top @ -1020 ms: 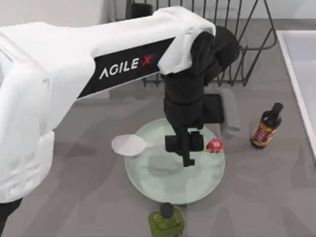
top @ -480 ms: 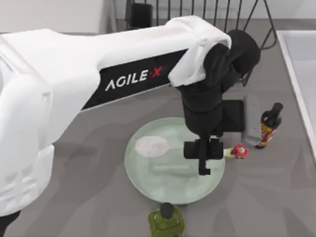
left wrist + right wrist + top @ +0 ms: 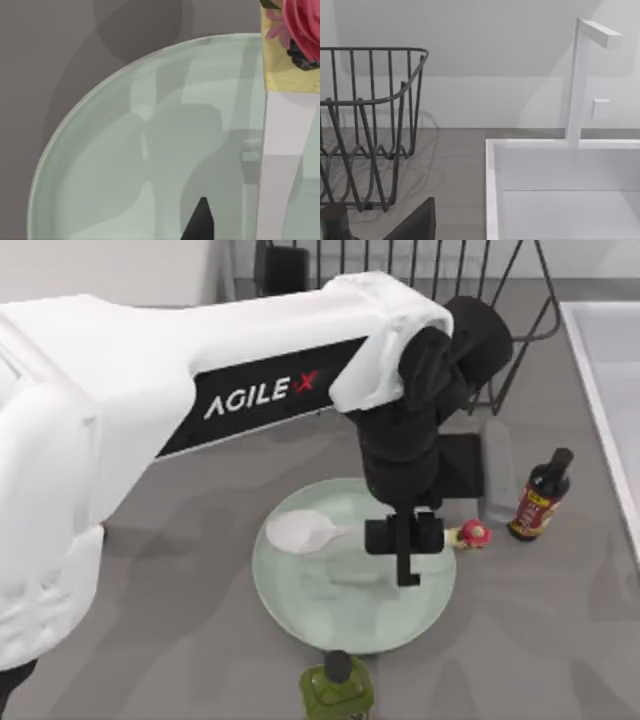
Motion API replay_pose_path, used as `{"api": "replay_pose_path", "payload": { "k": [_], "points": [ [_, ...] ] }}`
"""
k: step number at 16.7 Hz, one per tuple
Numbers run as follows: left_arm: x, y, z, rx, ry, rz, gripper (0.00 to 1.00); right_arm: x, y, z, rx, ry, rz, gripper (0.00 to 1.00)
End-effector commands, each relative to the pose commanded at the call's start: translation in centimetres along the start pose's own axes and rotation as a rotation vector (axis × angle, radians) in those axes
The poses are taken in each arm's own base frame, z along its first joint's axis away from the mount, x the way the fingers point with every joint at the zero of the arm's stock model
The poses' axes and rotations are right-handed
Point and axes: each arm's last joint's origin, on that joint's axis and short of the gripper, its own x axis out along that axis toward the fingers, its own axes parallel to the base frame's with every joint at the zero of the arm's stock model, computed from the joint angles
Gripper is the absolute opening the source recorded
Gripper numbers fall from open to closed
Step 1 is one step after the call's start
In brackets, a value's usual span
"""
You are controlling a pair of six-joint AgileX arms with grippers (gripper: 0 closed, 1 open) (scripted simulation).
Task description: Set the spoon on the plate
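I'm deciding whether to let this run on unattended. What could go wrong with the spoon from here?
The spoon lies crosswise in the left gripper, and its ornament end sticks out past the plate rim. If it is let go like this, it might tip off the edge. The dark bottle stands close to that end, so a sideways correction could knock it. The green bottle touches the near rim and might get bumped too.

- my table [image 3: 180, 640] is a flat grey surface under soft, even light
- a dark wire rack [image 3: 370, 125] stands at its far edge
- a white sink [image 3: 560, 190] with a square faucet [image 3: 582, 80] sits against a pale wall [image 3: 495, 60]
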Motion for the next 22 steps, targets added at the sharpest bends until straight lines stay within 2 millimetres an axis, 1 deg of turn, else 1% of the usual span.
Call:
{"api": "replay_pose_path", "payload": {
  "k": [4, 8, 9, 13, 22],
  "points": [
    [1.4, 0.8, -1.3, -0.059, 0.057, -0.016, 0.00, 0.0, 0.0, 0.0, 0.000, 0.000, 0.000, 1.00],
    [3.9, 0.9, -2.6, -0.097, 0.123, -0.064, 0.00, 0.0, 0.0, 0.0, 0.000, 0.000, 0.000, 1.00],
    [4.2, 0.9, -2.7, -0.099, 0.130, -0.071, 0.00, 0.0, 0.0, 0.0, 0.000, 0.000, 0.000, 1.00],
    [4.2, 0.9, -2.7, -0.099, 0.130, -0.071, 0.00, 0.0, 0.0, 0.0, 0.000, 0.000, 0.000, 1.00],
    [4.2, 0.9, -2.7, -0.099, 0.130, -0.071, 0.68, 0.0, 0.0, 0.0, 0.000, 0.000, 0.000, 1.00]
  ]
}}
